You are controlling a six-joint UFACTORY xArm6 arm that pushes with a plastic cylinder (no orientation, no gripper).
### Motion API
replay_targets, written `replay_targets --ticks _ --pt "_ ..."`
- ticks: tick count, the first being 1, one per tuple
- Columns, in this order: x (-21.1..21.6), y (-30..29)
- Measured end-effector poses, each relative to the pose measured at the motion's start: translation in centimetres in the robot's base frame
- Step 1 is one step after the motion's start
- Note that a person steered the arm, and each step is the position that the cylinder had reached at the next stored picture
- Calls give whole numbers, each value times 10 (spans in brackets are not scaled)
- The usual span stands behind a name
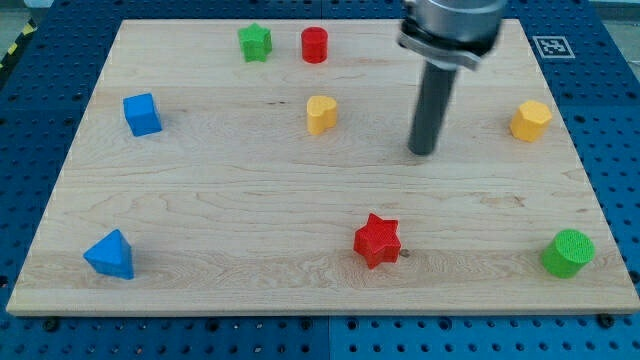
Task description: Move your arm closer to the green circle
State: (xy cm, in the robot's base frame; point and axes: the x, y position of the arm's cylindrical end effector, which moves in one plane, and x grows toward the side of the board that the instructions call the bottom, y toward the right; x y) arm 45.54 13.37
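The green circle (pixel 568 252) stands near the board's bottom right corner. My tip (pixel 424 151) moves just above the board right of centre, in the upper half. It is well up and to the left of the green circle and touches no block. The yellow heart (pixel 320 114) is to the tip's left and the yellow hexagon (pixel 530 120) to its right. The red star (pixel 377 240) lies below the tip, slightly left.
A green star (pixel 255 42) and a red cylinder (pixel 314 44) stand near the top edge. A blue cube (pixel 142 114) is at the left and a blue triangle (pixel 110 255) at the bottom left. The wooden board (pixel 200 190) lies on a blue pegboard.
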Motion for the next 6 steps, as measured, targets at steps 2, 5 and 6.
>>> replay_targets --ticks 2,5,6 --pt "71 129" --pt "162 183" --pt "163 178"
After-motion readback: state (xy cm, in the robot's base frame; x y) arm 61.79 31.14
